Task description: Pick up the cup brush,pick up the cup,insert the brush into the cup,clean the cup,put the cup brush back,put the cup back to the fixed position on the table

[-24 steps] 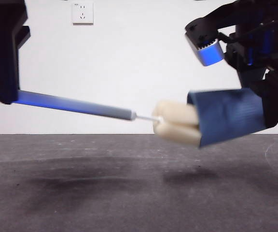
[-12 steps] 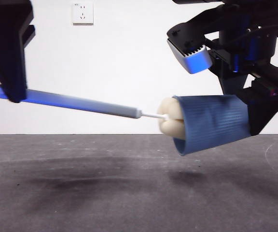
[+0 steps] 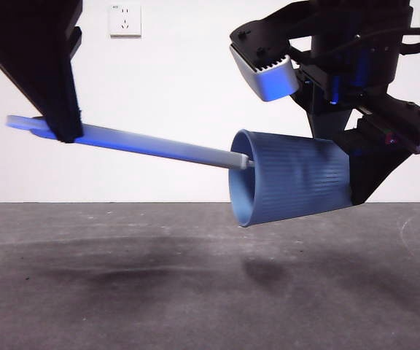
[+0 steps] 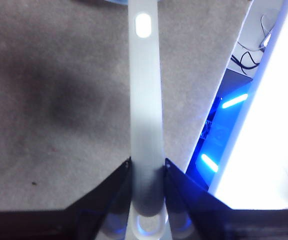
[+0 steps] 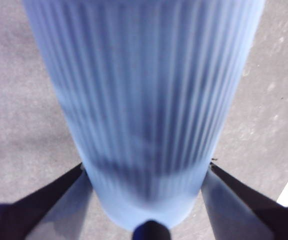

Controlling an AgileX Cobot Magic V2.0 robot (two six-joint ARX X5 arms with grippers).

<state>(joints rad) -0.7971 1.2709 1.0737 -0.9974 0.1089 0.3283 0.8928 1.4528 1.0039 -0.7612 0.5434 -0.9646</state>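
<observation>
Left gripper (image 3: 63, 131) clamped tight on the cup brush (image 3: 159, 148) handle, head inside the cup (image 3: 290, 179); right gripper (image 5: 146, 172) squeezing cup's base, held sideways above the table (image 3: 122, 292).

We can read no text, label, brand or number anywhere. The white wall socket (image 3: 125, 20) at the upper left of the front view carries only marks too small for us to make out.

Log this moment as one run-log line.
step: brush inserted | left gripper: shut on cup brush handle | right gripper: shut on cup, held sideways above table | sponge head: hidden inside cup
</observation>
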